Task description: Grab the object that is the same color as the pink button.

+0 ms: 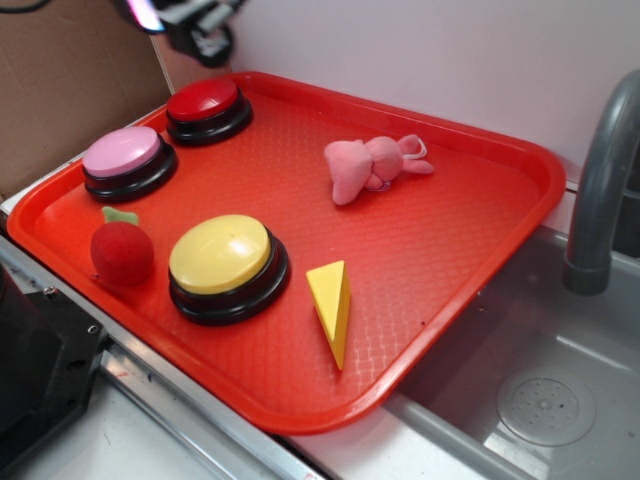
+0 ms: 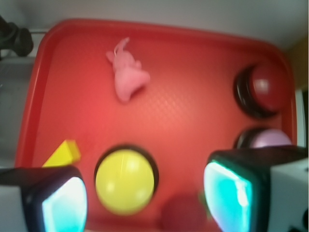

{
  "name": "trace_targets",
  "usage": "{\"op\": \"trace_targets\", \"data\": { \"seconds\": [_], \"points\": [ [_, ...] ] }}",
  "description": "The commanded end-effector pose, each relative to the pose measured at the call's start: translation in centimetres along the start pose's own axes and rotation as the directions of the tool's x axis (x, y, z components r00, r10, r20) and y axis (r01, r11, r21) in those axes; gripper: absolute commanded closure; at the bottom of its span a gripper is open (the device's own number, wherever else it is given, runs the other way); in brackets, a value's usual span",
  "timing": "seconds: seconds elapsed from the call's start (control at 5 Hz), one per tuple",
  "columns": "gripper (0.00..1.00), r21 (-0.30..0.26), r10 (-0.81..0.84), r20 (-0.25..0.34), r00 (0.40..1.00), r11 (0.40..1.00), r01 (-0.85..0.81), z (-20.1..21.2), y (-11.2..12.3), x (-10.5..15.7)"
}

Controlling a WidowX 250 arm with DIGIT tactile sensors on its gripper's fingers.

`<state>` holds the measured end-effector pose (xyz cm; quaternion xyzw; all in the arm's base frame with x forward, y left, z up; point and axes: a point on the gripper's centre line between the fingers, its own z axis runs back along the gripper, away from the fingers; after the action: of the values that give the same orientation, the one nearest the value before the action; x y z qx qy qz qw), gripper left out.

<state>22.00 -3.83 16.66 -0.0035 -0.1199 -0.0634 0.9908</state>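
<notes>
Exterior view: lumpy soft pink plush toy on dimpled red plastic tray, claw released, fingers apart.

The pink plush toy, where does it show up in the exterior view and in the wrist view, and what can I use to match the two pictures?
Exterior: the pink plush toy lies on the red tray, right of centre toward the far rim, apart from all the buttons.
Wrist: it sits upper left of centre, blurred.
Shared landmark: the yellow button, with the yellow cheese wedge beside it.
</notes>
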Motion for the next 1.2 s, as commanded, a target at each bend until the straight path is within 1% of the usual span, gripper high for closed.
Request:
{"op": "trace_targets", "data": {
  "seconds": [0.0,0.2,0.4,0.6,0.8,1.0],
  "points": [
    [0.0,0.048,-0.091,0.034,0.995,0.995,0.089,-7.8,-2.9,6.0],
    [0.0,0.093,-0.099,0.006,0.995,0.991,0.098,-10.8,-2.7,7.1],
    [0.0,0.06,-0.132,0.0,0.991,0.989,0.132,-13.4,-2.5,8.0],
    [0.0,0.091,-0.103,-0.028,0.994,0.99,0.105,-15.1,-1.6,8.0],
    [0.87,0.088,-0.058,-0.07,0.996,0.994,0.064,-16.3,-0.8,7.5],
    [1.0,0.022,-0.031,-0.051,0.998,0.999,0.033,-16.3,-0.1,6.8]
  ]
}}
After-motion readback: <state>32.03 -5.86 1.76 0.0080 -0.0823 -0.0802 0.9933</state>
